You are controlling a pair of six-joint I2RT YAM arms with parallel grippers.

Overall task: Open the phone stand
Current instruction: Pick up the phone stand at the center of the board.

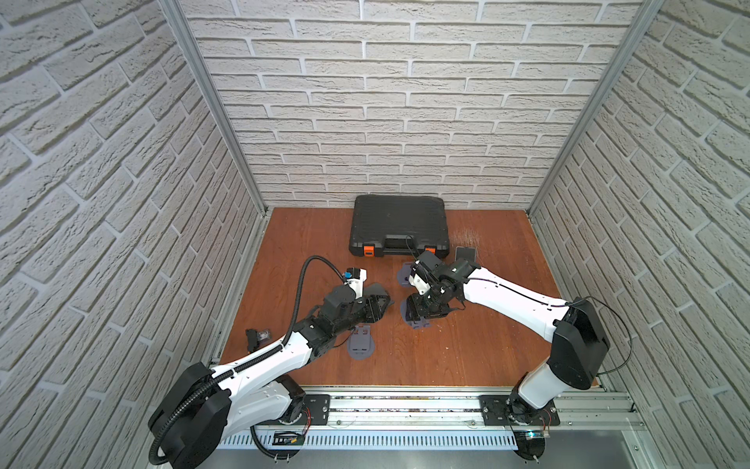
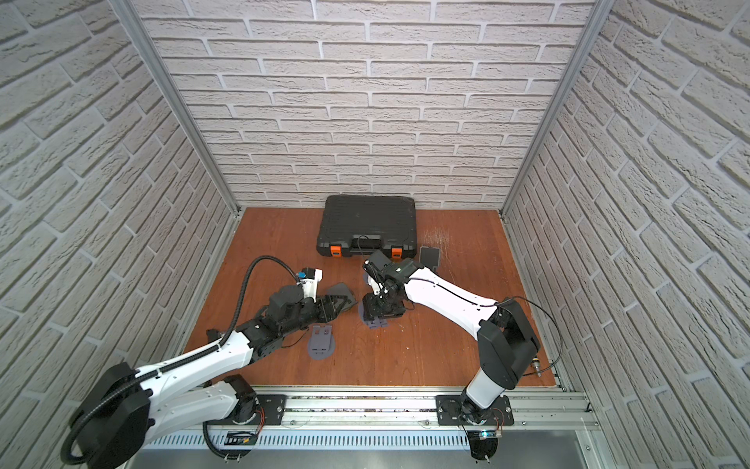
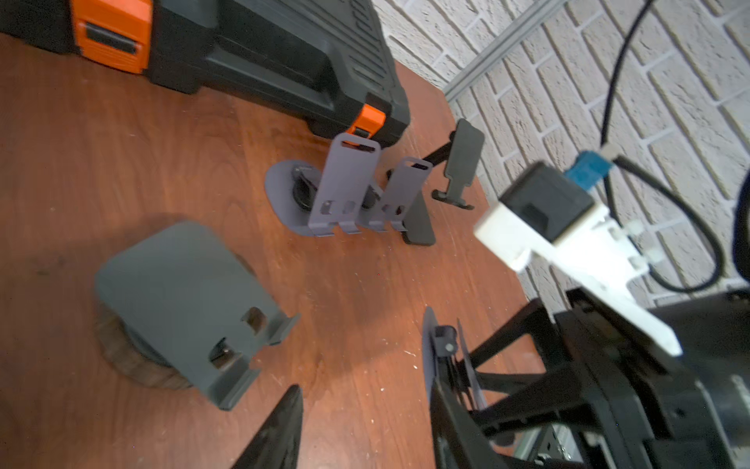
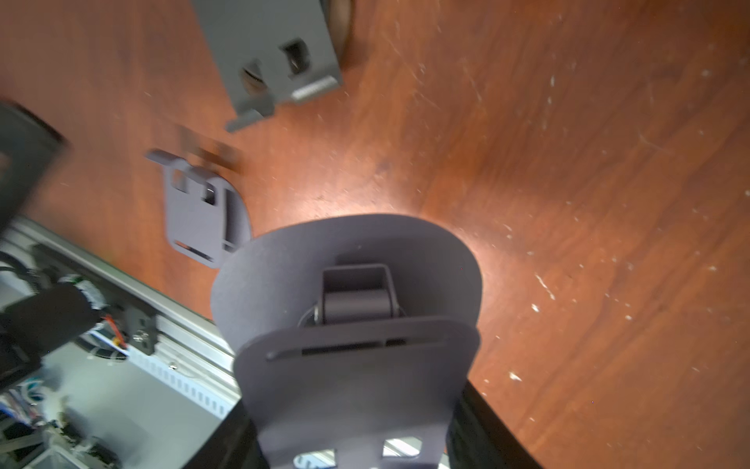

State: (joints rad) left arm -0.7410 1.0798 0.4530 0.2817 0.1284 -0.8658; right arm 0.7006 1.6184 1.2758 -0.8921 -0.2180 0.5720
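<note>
tool case (image 1: 399, 223): lying closed against the back brick wall (image 1: 385, 101), orange latches (image 1: 368, 250) facing forward | wooden table (image 1: 466, 349): showing pale scuffs | small black-and-clear item (image 1: 256, 336): sitting at the table's left edge

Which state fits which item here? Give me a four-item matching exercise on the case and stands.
Items: 1 tool case; 2 black stand; 3 light grey stand; 4 held stand in the right hand.
States: A lying folded flat; B closed, at the back; C partly unfolded; D standing open beside the case.
Pairs: 1-B, 2-D, 3-A, 4-C.
</note>
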